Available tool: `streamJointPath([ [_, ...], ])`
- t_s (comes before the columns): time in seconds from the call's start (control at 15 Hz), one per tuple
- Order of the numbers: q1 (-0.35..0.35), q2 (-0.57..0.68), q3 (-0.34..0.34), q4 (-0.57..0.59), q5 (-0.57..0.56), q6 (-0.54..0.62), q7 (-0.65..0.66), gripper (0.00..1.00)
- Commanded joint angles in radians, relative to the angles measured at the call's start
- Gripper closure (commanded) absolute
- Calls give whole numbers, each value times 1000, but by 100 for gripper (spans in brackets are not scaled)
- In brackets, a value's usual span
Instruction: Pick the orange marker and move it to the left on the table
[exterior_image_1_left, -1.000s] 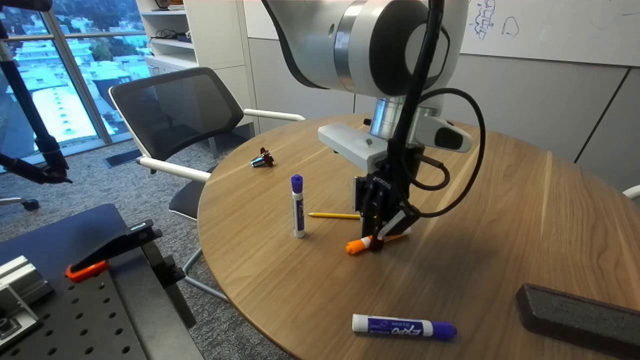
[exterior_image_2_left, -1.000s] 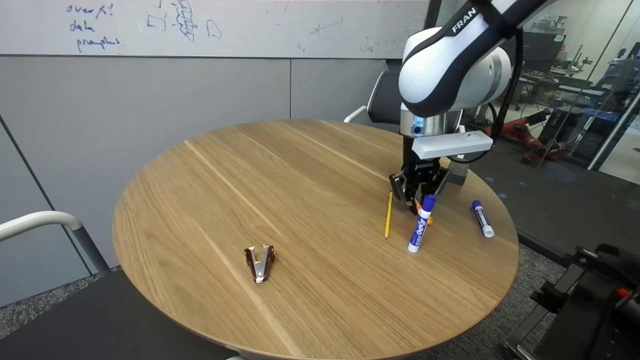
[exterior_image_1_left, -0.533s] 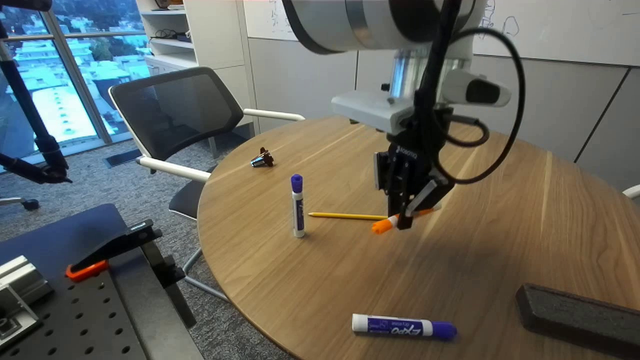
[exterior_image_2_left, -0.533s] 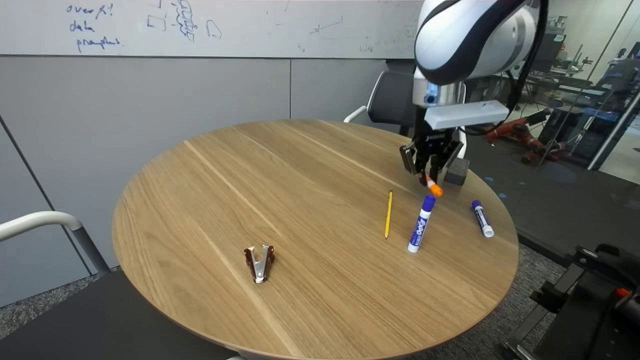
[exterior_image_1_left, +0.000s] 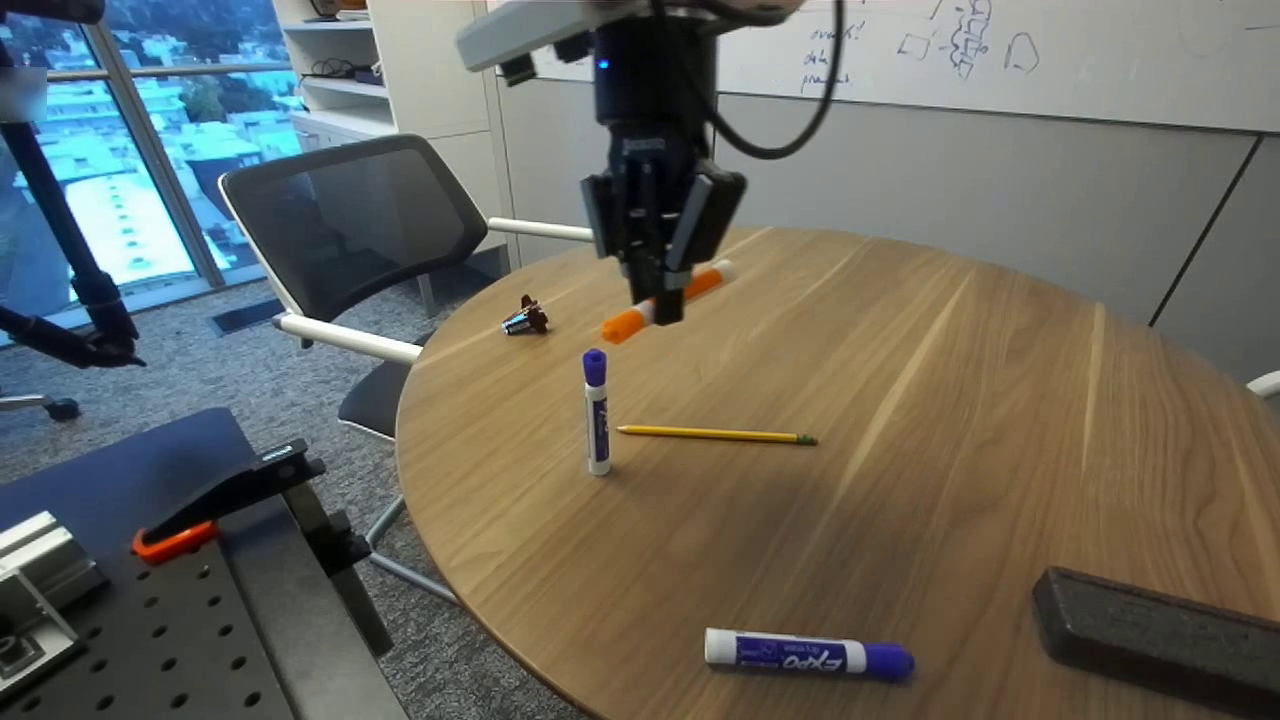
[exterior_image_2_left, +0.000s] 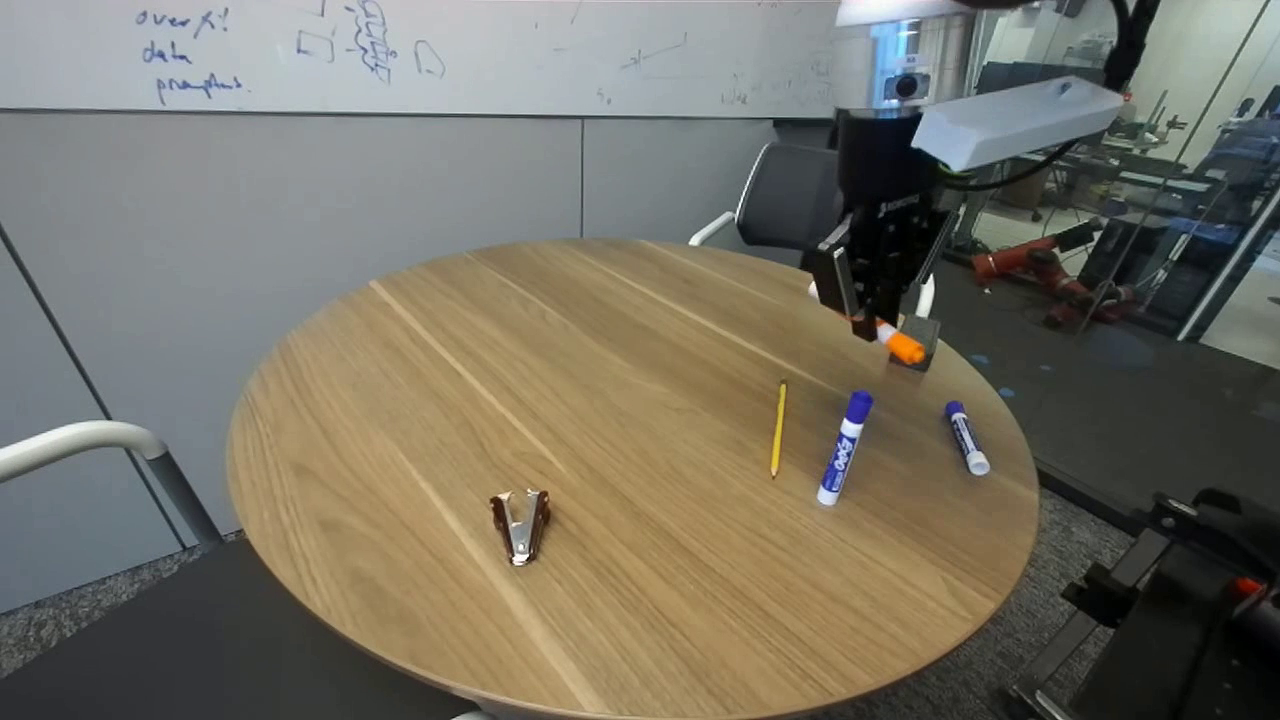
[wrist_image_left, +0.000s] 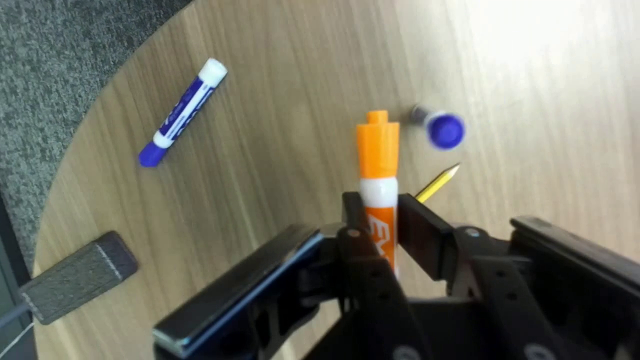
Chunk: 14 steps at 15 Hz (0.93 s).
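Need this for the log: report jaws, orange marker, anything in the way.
Jaws shut on the orange marker. Marker held above the table, not yet set down. Possible hazard: standing purple-capped marker, could be knocked if the carry runs low.

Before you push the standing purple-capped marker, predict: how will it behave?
The standing purple-capped marker would probably tip, being tall on a narrow base. Once down, it might roll, since its sides look rounded.
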Motion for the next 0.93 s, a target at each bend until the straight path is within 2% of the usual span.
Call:
streamJointPath([
  [0.0, 98, -93, 54, -159, -110, 40, 92, 94],
  [0.2, 202, -52, 99, -199, -216, 54, 240, 94],
  [0.33, 253, 37, 109, -158, -282, 85, 314, 94],
  [0.53, 307, 186, 96, 29, -322, 58, 371, 94],
  [0.87, 272, 376, 92, 328, -237, -65, 235, 94],
])
